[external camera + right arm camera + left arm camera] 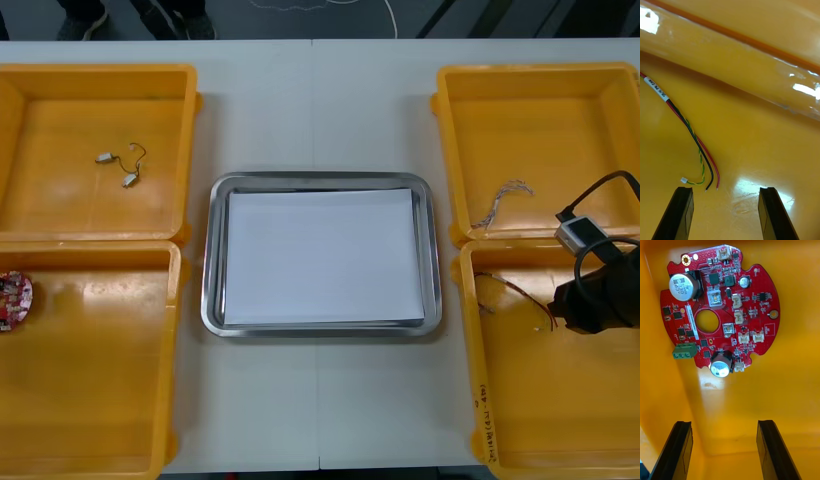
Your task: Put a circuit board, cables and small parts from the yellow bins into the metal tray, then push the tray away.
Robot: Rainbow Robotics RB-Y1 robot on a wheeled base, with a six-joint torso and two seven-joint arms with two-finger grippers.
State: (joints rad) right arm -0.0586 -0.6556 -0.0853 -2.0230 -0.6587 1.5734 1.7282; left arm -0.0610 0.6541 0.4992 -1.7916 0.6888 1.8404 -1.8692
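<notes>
My right gripper [726, 213] is open just above the floor of the near right yellow bin [560, 400]. The bare ends of a red, black and yellow cable [692, 135] lie just ahead of it, closer to one finger. From the front that cable [515, 293] lies beside the right arm's wrist [597, 297]. My left gripper [725, 450] is open inside the near left bin [100, 370], a short way short of the round red circuit board [720, 311], which lies flat. The board [14, 300] sits by that bin's back wall. The metal tray [214, 260], white inside, holds nothing.
In the far left bin [60, 120] lie small metal parts [118, 168] on thin wires. A twisted blue and white cable [503, 200] lies in the far right bin [540, 110]. Bin walls stand close to both grippers.
</notes>
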